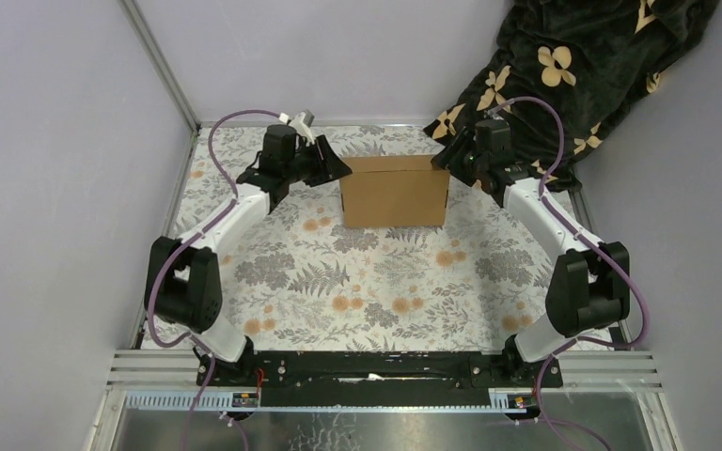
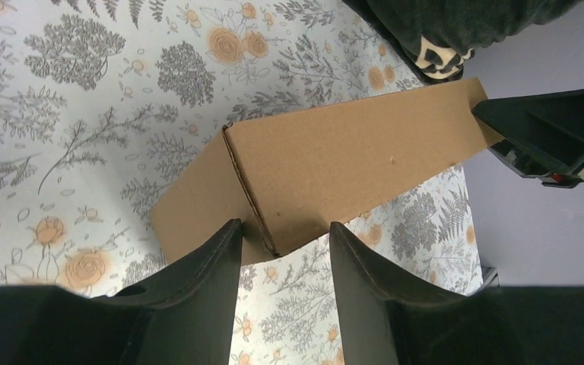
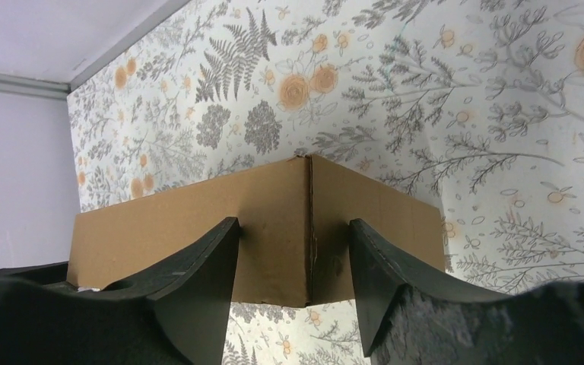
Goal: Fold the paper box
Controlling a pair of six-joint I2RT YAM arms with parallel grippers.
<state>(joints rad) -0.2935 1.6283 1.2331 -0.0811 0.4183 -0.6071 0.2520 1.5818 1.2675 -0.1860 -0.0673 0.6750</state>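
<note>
Box formed, both arms at its top corners: shove/crush risk.
The paper box (image 1: 395, 193) sits upper centre of the top view, held above the floral tabletop (image 1: 367, 301). The left gripper (image 1: 340, 167) is at its upper-left corner and the right gripper (image 1: 439, 158) at its upper-right. In both wrist views the jaws are spread, straddling a corner edge of the box with the corner clamped. My read: if one side pushes harder, the box shifts or rotates in the grippers, or the corner crumples. An unseated tab could also spring back, but I can't see the tabs from here.
</note>
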